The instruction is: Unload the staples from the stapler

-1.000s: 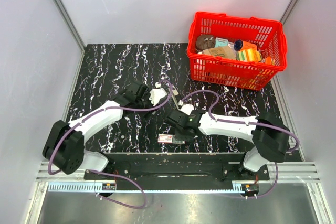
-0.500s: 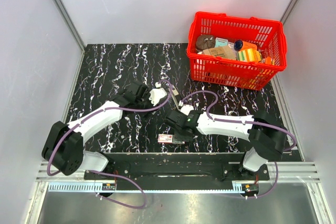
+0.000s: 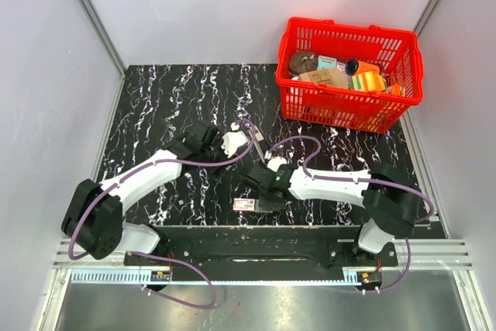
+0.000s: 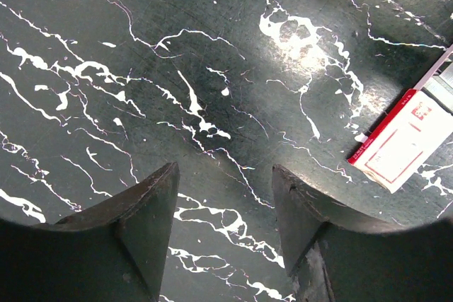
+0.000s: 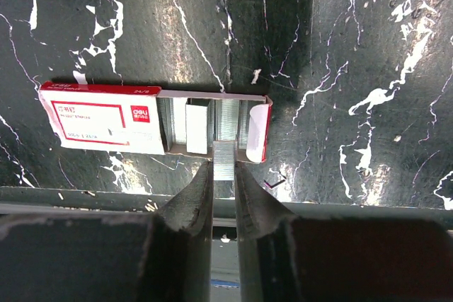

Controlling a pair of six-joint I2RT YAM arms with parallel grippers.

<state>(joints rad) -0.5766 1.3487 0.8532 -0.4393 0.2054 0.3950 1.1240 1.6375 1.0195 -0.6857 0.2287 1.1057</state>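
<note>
My right gripper [image 5: 224, 167] is shut on a short grey strip of staples [image 5: 224, 155], held at the open end of a small red-and-white box [image 5: 106, 122]. More staple strips [image 5: 230, 118] lie in the box's tray. From above, the right gripper [image 3: 262, 196] sits just right of the box [image 3: 245, 205] near the table's front edge. Farther back and to the left, my left gripper [image 3: 203, 143] points down at the black marbled table. Its jaws [image 4: 225, 175] are open with only bare table between them. The stapler shows in the top view, on the table between the arms.
A red basket [image 3: 341, 110] filled with packets stands at the back right. The box [image 4: 400, 143] also shows at the right of the left wrist view. A loose staple [image 5: 273, 179] lies by the box. The table's front rail [image 5: 354, 199] runs just under the right gripper.
The right arm's elbow has slid slightly left while its gripper stays at the box with the staple strip. The left arm has barely moved.
</note>
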